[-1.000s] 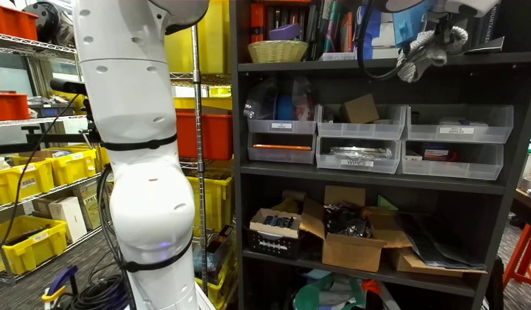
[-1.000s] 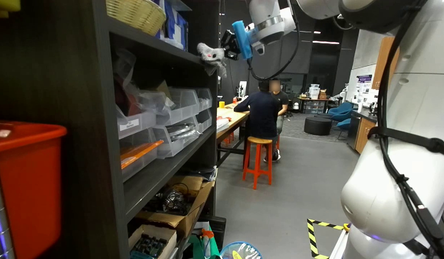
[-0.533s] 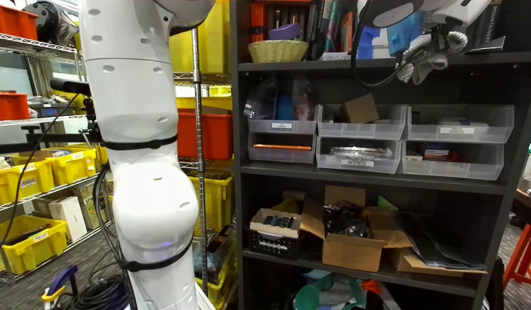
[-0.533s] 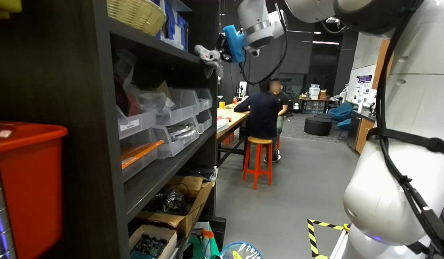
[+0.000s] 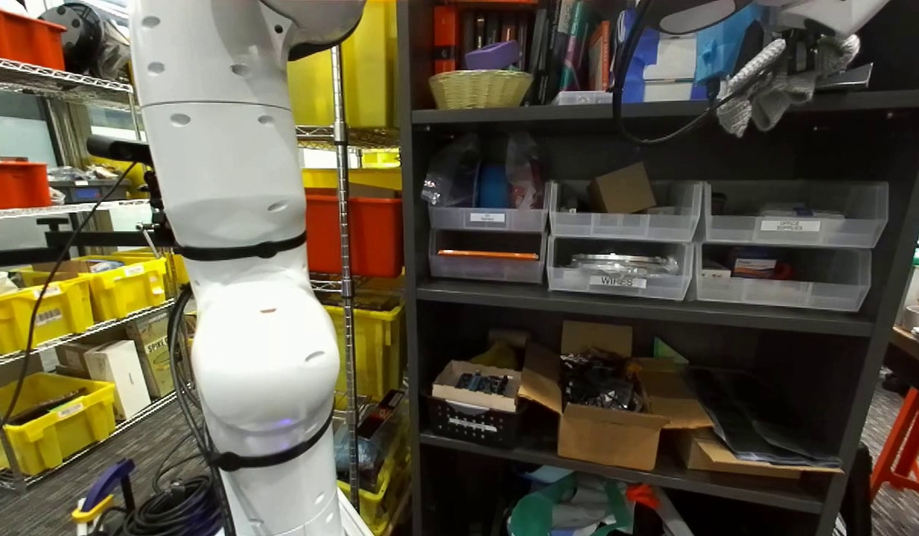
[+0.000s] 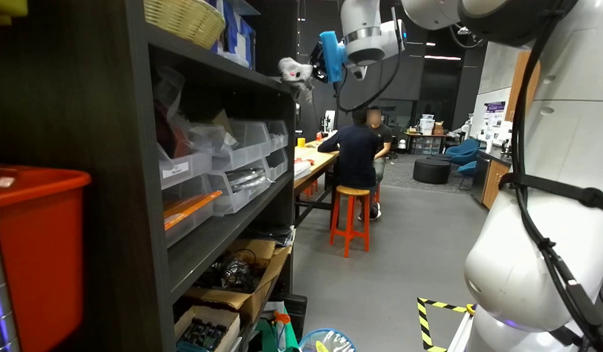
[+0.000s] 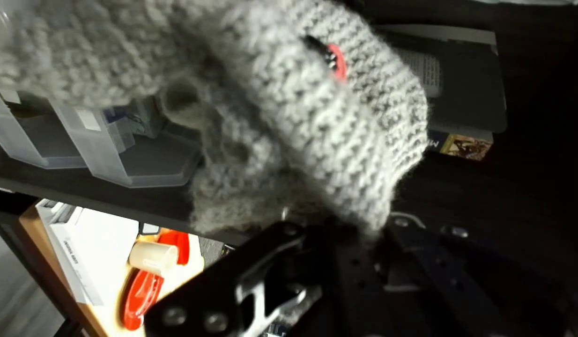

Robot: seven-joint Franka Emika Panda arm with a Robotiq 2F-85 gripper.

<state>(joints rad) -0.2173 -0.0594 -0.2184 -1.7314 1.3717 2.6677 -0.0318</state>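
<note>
Wrist view shows the gripper point(image 7: 340, 231) pinching a soft grey knitted thing point(image 7: 326, 126), its jaws squeezed tight on the wool. In both exterior views the knitted thing is up in the air by the dark shelf point(image 6: 86, 122), close to the shelf's high board point(image 5: 541, 115). Clear bins point(image 5: 735, 232) sit on the next board point(image 5: 787, 320) down, below it. It is hard to tell if the wool touches the high board.

The step in hand looks like holding the knitted thing up, with no letting go yet. The next move seems to call for a tight pinch and a slow, careful swing of the arm point(image 5: 232, 156). Floppy bits hang down, so they might snag on the board's edge.
</note>
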